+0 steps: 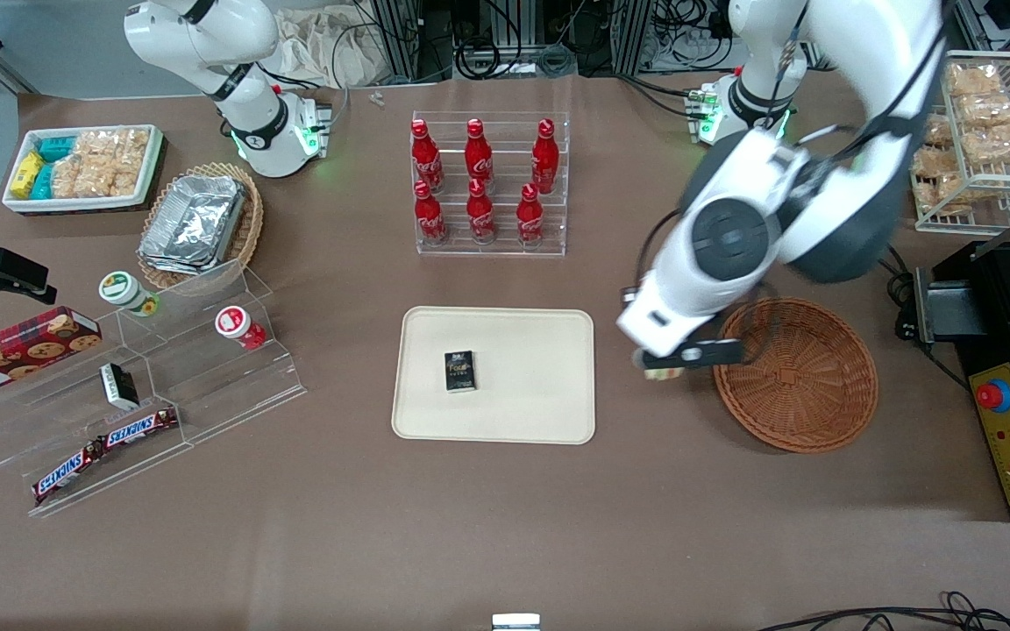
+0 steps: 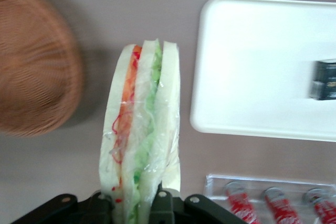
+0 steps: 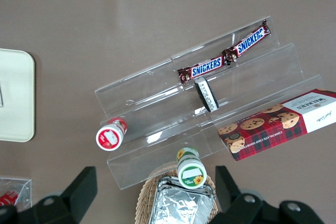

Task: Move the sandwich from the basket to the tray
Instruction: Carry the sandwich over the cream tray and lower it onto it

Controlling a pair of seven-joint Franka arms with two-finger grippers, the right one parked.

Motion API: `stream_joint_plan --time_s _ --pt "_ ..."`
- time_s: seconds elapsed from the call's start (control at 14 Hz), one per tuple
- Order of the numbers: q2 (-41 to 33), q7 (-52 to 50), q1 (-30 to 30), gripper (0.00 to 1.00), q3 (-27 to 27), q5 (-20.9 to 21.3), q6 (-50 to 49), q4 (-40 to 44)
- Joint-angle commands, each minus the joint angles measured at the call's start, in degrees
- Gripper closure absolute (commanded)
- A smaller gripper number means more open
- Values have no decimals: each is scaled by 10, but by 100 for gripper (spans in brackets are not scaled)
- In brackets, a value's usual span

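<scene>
My left gripper (image 1: 687, 358) hangs above the bare table between the reddish-brown wicker basket (image 1: 799, 377) and the cream tray (image 1: 531, 394). It is shut on the sandwich (image 2: 139, 129), a clear-wrapped wedge with orange and green filling, held upright by its base between the black fingers (image 2: 163, 205). In the front view only a pale corner of the sandwich (image 1: 663, 374) shows under the hand. The wrist view has the basket (image 2: 31, 61) on one side of the sandwich and the tray (image 2: 252, 66) on the other. Nothing lies in the basket. A small black packet (image 1: 460, 371) lies on the tray.
A clear rack of red cola bottles (image 1: 487, 184) stands farther from the front camera than the tray. A stepped acrylic stand with Snickers bars (image 1: 106, 447) and a tan basket of foil containers (image 1: 198, 223) lie toward the parked arm's end. A control box (image 1: 1009, 434) sits beside the basket.
</scene>
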Motion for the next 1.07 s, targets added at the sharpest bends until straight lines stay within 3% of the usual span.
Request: stream_joint_plan --time_s 0.0,0.21,0.5,0.86,0.93,1.0 --pt "71 2 -34 100 -1 1 48 42" --pt "113 6 -53 100 0 4 93 39" --pt "166 -1 -66 100 2 42 148 38" --pt "194 -45 -69 100 4 61 181 38" --pt "196 -50 -69 98 4 70 183 37" --pt "203 -53 -69 78 4 73 183 37"
